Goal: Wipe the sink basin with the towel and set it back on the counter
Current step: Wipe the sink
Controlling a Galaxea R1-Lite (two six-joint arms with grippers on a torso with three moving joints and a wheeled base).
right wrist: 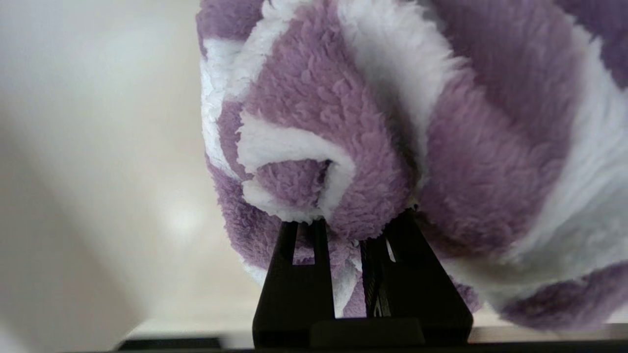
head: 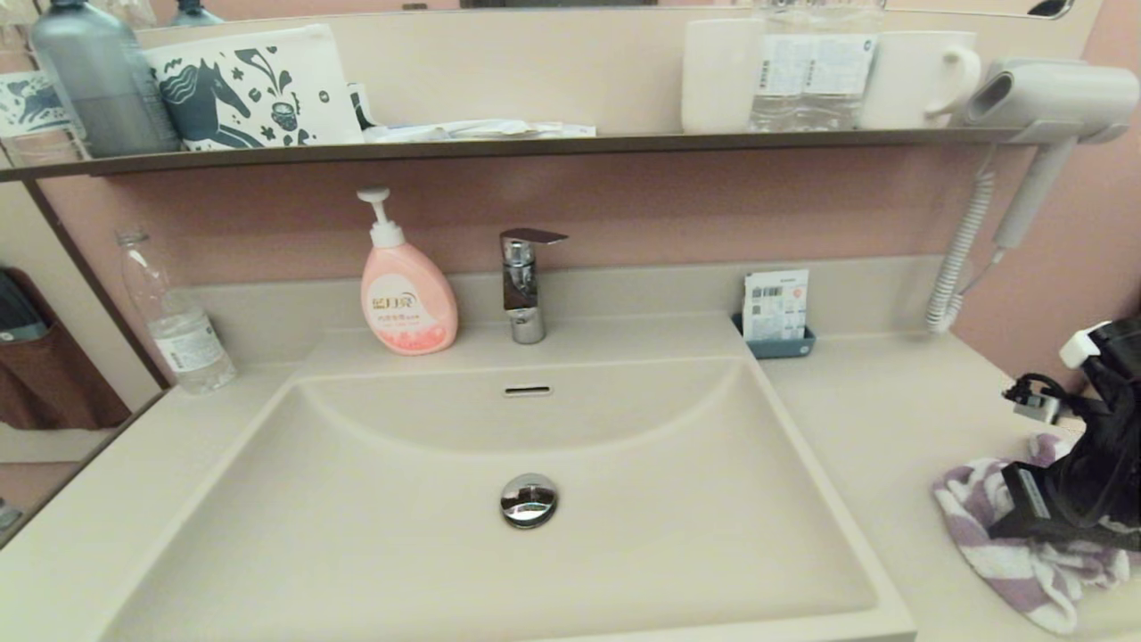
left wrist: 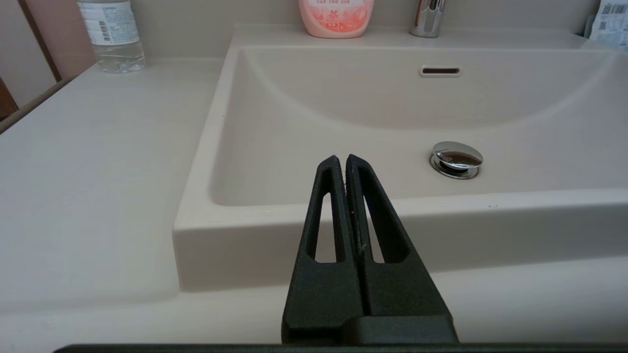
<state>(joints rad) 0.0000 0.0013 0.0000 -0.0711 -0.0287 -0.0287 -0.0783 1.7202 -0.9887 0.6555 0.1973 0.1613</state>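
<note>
The purple-and-white striped towel (head: 1007, 571) lies bunched on the counter (head: 882, 419) to the right of the sink basin (head: 401, 535). My right gripper (right wrist: 351, 223) is down on it, jaws closed on a fold of the towel (right wrist: 343, 122) with cloth filling the narrow gap between the fingers. In the head view the right arm (head: 1092, 464) hides the fingers. The basin holds only its chrome drain plug (head: 529, 499). My left gripper (left wrist: 342, 159) is shut on nothing, hovering low in front of the basin's near rim (left wrist: 441, 206); it is outside the head view.
A pink soap bottle (head: 407, 299) and chrome faucet (head: 526, 285) stand behind the basin. A water bottle (head: 178, 330) is at the back left, a blue tray with a card (head: 777, 316) at the back right. A hair dryer (head: 1043, 107) hangs by the dark shelf (head: 535, 143).
</note>
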